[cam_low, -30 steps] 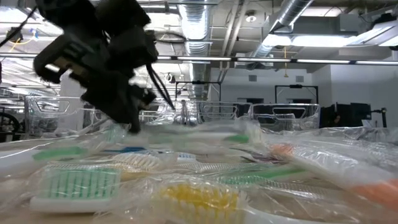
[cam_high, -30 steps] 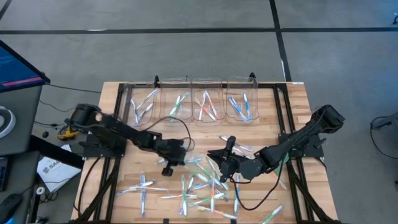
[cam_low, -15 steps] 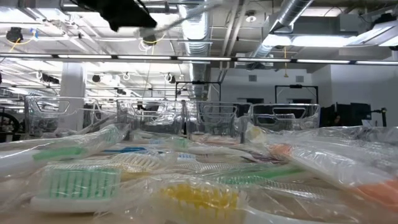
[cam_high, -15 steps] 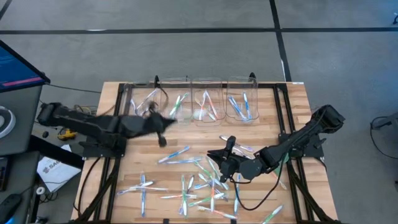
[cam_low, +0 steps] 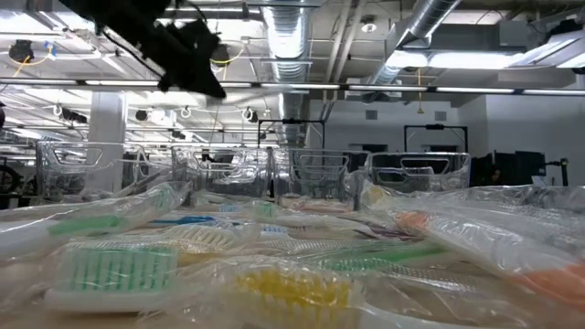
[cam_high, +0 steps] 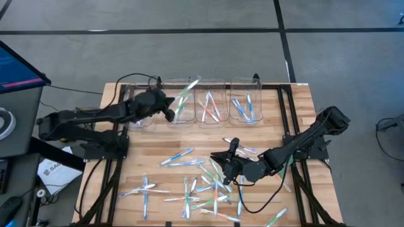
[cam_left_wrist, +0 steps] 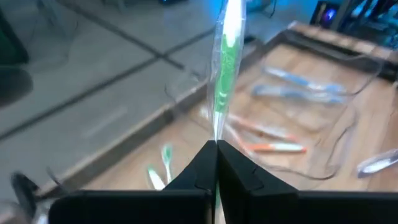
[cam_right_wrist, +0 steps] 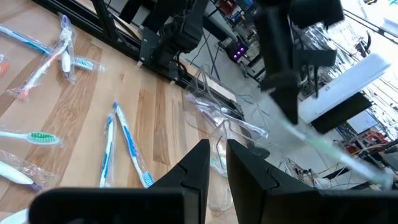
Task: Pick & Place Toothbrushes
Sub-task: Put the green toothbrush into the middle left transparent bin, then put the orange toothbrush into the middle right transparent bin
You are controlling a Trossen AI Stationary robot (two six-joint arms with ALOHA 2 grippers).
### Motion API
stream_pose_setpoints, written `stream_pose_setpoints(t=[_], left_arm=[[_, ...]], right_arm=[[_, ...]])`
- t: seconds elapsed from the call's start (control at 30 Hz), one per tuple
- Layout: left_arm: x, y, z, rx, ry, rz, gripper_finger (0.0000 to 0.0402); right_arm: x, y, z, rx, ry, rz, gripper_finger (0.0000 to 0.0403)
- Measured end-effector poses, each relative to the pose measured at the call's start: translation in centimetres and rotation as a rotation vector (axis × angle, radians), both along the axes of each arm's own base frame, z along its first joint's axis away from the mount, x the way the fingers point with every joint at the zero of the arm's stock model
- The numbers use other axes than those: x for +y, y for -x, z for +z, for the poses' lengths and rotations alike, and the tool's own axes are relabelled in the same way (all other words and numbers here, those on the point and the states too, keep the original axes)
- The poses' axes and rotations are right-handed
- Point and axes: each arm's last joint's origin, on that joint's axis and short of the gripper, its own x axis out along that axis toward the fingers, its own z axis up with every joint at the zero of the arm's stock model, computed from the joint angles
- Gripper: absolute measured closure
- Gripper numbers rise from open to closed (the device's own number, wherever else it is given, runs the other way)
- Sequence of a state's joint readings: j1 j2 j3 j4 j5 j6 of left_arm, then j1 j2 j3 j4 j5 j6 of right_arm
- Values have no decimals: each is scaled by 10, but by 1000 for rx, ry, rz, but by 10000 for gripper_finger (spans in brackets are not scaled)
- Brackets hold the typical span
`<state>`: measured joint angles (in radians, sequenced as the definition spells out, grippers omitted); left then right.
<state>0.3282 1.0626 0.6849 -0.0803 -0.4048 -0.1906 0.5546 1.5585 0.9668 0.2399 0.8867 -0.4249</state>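
Observation:
Many wrapped toothbrushes [cam_high: 205,186] lie scattered flat on the wooden table, big and close in the low view [cam_low: 119,270]. More lie in four clear bins [cam_high: 211,101] at the far edge. My left gripper [cam_high: 169,111] [cam_left_wrist: 216,144] hangs high beside the bins, shut on a green toothbrush [cam_high: 185,93]; the low view shows this arm at upper left [cam_low: 183,50]. My right gripper [cam_high: 219,166] [cam_right_wrist: 217,155] waits high at the pile's far right side, its fingers a narrow gap apart with nothing between them. My left gripper pinches the green toothbrush by one end of its wrapped handle [cam_left_wrist: 216,134] between its two fingertips. The brush runs on from the fingers, in line with them, slanting toward the far edge. It is lifted clear, its free end [cam_high: 193,82] above the second and third bins.
The bins hold purple [cam_high: 144,107], green [cam_high: 182,106], orange [cam_high: 209,108] and blue [cam_high: 243,107] brushes. A black frame [cam_high: 287,120] runs along the table's sides. Bare wood lies between bins and pile [cam_high: 196,135]. A screen [cam_high: 19,66] stands off the table's left.
My left gripper has risen from the pile's far left side and swung toward the far edge, up beside the bins. The green toothbrush has come up with it, lifted clear of the table. My right arm has kept still.

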Motion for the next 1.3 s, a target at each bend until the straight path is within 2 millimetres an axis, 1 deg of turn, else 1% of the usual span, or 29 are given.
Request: stream_pose_setpoints(t=[0.1, 0.23, 0.37, 0.57, 0.8, 1.07, 1.2, 1.3], left_arm=[[15, -6, -17, 52, 57, 52, 401], [28, -11, -36, 115, 106, 108, 401], [37, -12, -53, 136, 206, 192, 401], [43, -14, -67, 179, 258, 206, 394], [41, -15, -70, 185, 292, 166, 375], [40, -15, -70, 192, 315, 146, 336], [36, -12, -60, 153, 296, 133, 318], [27, -8, -42, 89, 260, 96, 309]], right_arm=[[0, 0, 0, -4, -13, -4, 355], [0, 0, 0, -5, -15, -4, 355], [0, 0, 0, -5, -15, -4, 355], [0, 0, -1, 2, -16, -5, 355], [-1, 0, -2, 12, -11, -7, 355], [-1, 1, -2, 14, -9, -7, 355], [-1, 1, -4, 32, 2, -8, 355], [-2, 2, -7, 59, 30, -31, 355]])
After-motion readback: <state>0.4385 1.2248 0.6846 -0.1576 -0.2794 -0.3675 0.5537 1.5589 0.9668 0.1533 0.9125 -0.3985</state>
